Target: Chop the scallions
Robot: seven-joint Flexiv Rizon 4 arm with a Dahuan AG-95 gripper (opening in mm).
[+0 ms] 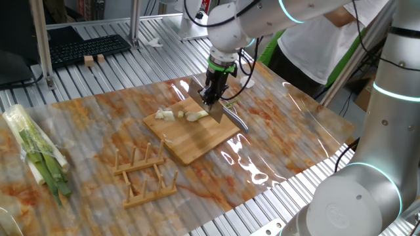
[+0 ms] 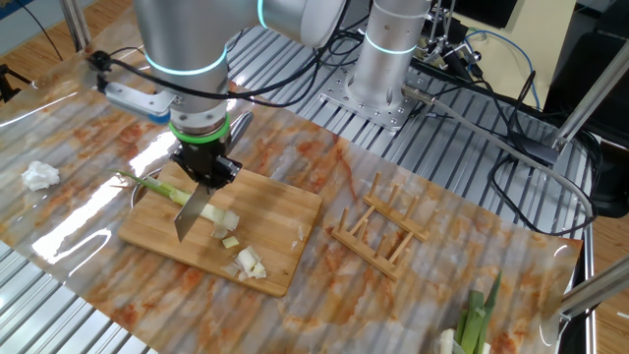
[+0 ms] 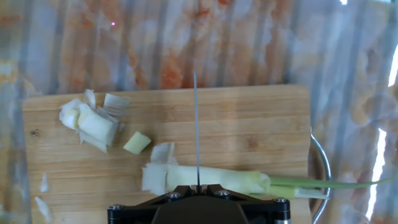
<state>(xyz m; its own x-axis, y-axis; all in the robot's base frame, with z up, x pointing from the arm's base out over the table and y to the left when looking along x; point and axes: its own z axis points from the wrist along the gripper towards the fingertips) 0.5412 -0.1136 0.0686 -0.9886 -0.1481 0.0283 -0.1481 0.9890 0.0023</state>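
Scallions (image 3: 211,179) lay crosswise on our board (image 3: 249,130) so the gripper (image 2: 206,169), clamped shut on the knife (image 2: 193,213), chopped squarely, chunks (image 3: 93,121) aside.

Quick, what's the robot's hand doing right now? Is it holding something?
Gripper: closed on the knife, blade down on the scallion stalk lying on the wooden board.

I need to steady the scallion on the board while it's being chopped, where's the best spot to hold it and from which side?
Probably hold the scallion by its thin green tail, which hangs past the cutting board edge, away from the knife. Come from above and pinch across its width; it lies flat and the white end is already cut.
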